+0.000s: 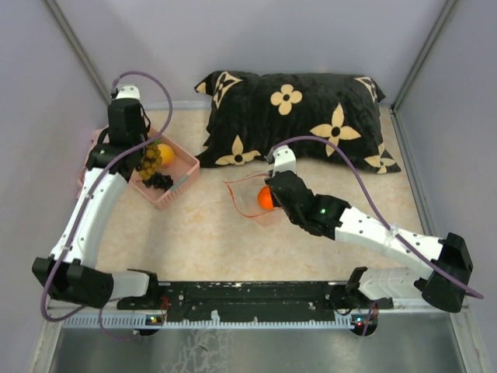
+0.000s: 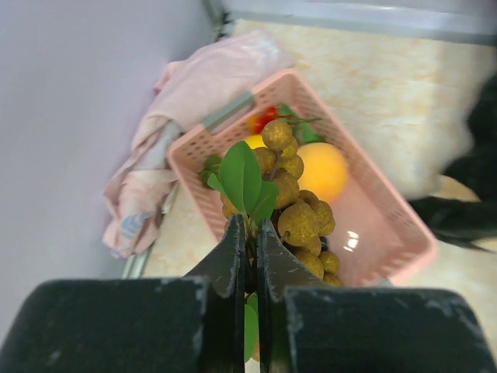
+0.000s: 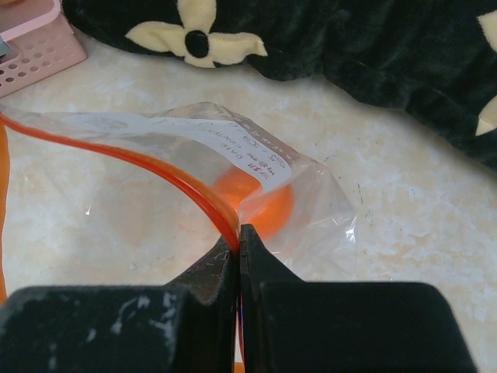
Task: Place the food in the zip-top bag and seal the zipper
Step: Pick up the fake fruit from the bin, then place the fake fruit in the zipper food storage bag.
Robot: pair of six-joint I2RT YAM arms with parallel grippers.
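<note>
The left arm (image 1: 93, 202) and a tan cluster (image 1: 147, 161) are over the pink basket (image 1: 183, 176); the right arm (image 1: 365, 227) meets the zip-top bag (image 1: 242, 194).

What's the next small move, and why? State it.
Probably swing the left gripper, shut on the tan-brown cluster over the pink basket, across to the zip-top bag; the right gripper pinches its zipper, holding the mouth open, one orange ball inside.

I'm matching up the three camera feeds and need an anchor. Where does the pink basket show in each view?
Top external: pink basket left of centre, under the left gripper.
Left wrist: pink basket fills the middle, behind the tan fruit cluster.
Right wrist: only a corner of the pink basket, top left.
Shared landmark: the black flowered pillow, a dark patch at the left wrist view's right edge.
</note>
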